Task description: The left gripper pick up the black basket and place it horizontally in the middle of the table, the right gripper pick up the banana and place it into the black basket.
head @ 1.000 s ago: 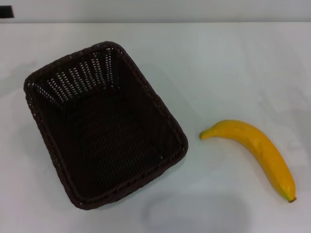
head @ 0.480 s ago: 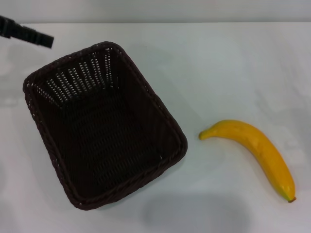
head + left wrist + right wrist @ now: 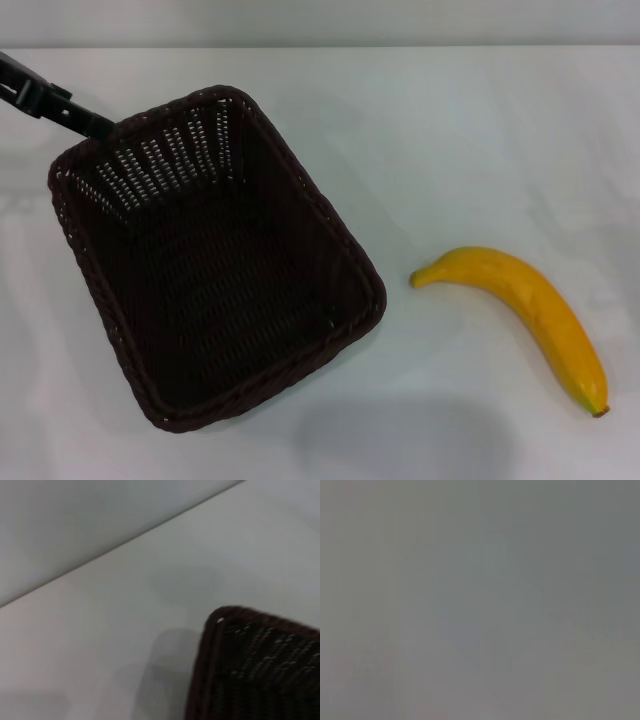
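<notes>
The basket [image 3: 215, 255] sits askew on the counter's [image 3: 450, 130] left half, the banana [image 3: 525, 310] well apart to its right. The left hand [image 3: 95, 123] hangs at the basket's far corner; I cannot tell its grip. A shallow bite on the braided rim could slip or tip the basket.

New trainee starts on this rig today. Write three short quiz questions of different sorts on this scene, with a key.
1. True or false: the banana lies inside the basket.
2. Which gripper shows in the head view? A left, B right, C both.
3. Fill in: the basket sits ____ on the table, not horizontal.

Key: 1 false, it lies on the table to the basket's right. 2 A, the left gripper is at the basket's far left corner. 3 slanted.
</notes>
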Controlling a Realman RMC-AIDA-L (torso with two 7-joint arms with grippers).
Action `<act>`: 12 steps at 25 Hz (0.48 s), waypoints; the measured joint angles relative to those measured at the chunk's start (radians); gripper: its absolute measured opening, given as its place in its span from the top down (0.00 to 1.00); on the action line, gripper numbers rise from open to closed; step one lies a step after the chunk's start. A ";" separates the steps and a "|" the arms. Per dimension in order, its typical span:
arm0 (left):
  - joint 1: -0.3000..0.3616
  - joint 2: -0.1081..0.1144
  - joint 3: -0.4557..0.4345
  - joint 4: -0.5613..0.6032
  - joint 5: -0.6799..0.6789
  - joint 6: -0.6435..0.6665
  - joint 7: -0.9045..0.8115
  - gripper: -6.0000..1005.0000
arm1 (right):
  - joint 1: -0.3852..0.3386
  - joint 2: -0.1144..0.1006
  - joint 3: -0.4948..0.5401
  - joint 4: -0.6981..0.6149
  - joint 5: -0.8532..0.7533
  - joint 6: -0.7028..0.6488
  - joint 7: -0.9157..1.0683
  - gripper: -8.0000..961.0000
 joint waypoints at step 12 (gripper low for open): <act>-0.003 -0.059 0.027 0.024 0.070 0.095 0.047 0.15 | -0.001 -0.001 0.001 0.002 0.000 -0.002 0.011 0.11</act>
